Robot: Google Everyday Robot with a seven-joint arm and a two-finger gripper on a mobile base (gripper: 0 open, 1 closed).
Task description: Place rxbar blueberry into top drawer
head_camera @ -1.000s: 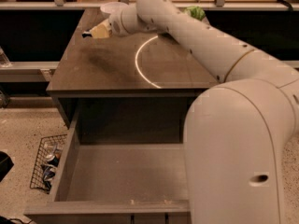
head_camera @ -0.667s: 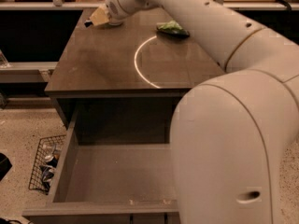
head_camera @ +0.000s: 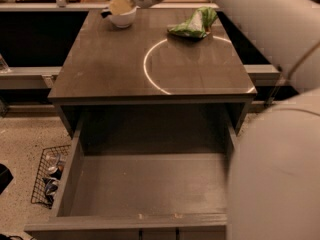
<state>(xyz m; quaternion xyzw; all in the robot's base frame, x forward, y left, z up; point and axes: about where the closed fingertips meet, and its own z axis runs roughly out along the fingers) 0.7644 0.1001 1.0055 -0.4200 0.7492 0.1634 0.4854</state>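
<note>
The top drawer (head_camera: 150, 184) is pulled fully open below the table's front edge, and its floor is bare. My gripper (head_camera: 120, 5) is at the table's far left corner, right above a white bowl (head_camera: 123, 19). A small dark bit (head_camera: 104, 13) shows at the bowl's left rim by the gripper; I cannot tell whether it is the rxbar blueberry. Otherwise the bar is not in view. My arm (head_camera: 240, 4) reaches in from the upper right.
A green-and-white chip bag (head_camera: 194, 25) lies at the table's far right. The dark table top (head_camera: 110, 69) bears a bright ring of light (head_camera: 165, 66). A black wire basket (head_camera: 49, 176) with small items stands on the floor left of the drawer. My white body (head_camera: 280, 174) fills the right foreground.
My gripper has moved toward the far edge of the table, over the white bowl. My arm has swung off the chip bag, which now shows fully.
</note>
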